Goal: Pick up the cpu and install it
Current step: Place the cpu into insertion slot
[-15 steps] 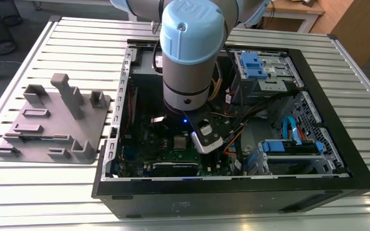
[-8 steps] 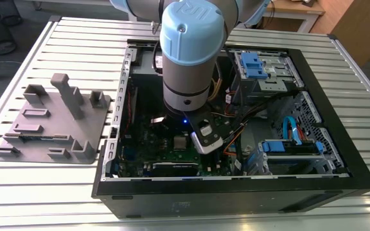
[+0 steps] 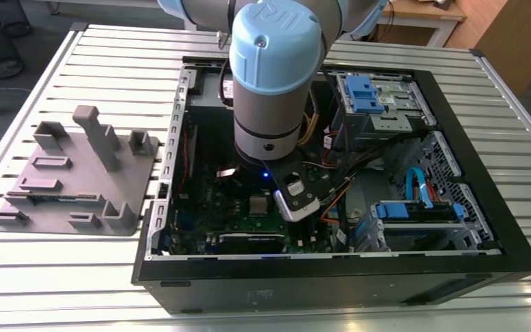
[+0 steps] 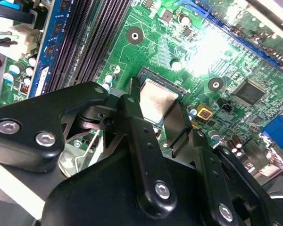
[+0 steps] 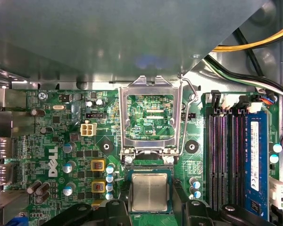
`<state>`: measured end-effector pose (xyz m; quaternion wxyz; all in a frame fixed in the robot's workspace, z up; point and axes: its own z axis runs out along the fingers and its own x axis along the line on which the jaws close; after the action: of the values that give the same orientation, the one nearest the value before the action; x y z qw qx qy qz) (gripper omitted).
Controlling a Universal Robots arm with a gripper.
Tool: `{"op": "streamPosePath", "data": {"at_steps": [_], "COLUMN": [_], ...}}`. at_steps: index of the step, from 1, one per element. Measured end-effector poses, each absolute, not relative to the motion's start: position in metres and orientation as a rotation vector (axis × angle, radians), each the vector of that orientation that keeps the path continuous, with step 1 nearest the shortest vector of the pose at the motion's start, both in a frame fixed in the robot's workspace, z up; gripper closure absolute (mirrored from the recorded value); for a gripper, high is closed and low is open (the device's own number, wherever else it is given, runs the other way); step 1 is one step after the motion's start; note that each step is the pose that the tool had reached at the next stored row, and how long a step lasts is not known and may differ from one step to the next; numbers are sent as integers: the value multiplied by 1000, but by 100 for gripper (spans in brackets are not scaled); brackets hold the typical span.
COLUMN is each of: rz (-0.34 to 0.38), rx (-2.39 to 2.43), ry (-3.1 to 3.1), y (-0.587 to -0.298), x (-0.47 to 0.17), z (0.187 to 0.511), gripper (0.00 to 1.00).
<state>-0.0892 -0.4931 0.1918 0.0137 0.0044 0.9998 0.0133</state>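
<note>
The cpu [image 4: 155,100], a small square chip with a pale metal top, lies level inside the dark socket frame [image 4: 162,79] on the green motherboard [image 4: 155,42]. My gripper [image 4: 156,107] is low over it. One black finger [image 4: 132,101] presses against one edge of the chip, and the other finger [image 4: 177,120] covers the opposite edge. The first wrist view has the cpu [image 5: 150,192] in the socket below the metal load plate [image 5: 151,117], which is flipped open. In the exterior view the arm's wrist [image 3: 265,149] reaches down into the open computer case beside the cpu [image 3: 260,203].
A grey plastic tray [image 3: 72,180] with upright posts stands on the slatted table at the exterior view's left. Black memory slots [image 5: 224,160] and a blue one [image 5: 254,160] run beside the socket. Cables [image 5: 254,44], capacitors and blue drive bays [image 3: 367,93] crowd the case.
</note>
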Motion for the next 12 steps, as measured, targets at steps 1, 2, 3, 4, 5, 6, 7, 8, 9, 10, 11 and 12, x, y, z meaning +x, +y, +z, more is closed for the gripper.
{"op": "streamPosePath", "data": {"at_steps": [1, 2, 3, 4, 5, 6, 7, 8, 9, 10, 11, 12], "rz": [41, 41, 41, 41, 42, 41, 41, 41, 41, 41, 41, 41], "rx": [14, 14, 14, 14, 14, 14, 14, 14, 14, 14, 14, 14], "ry": [3114, 3114, 3114, 3114, 3114, 3114, 3114, 3114, 3114, 3114, 3114, 3114], "y": [-493, -493, -493, -493, -493, -493, -493, -493, -493, -493, -493, -493], "x": [-89, -89, -89, -89, -89, -89, -89, -89, -89, -89, -89, -89], "z": [192, 192, 192, 192, 191, 191, 191, 191, 191, 191, 191, 191], "gripper": [53, 53, 53, 53, 53, 53, 53, 53, 53, 53, 53, 53]}}
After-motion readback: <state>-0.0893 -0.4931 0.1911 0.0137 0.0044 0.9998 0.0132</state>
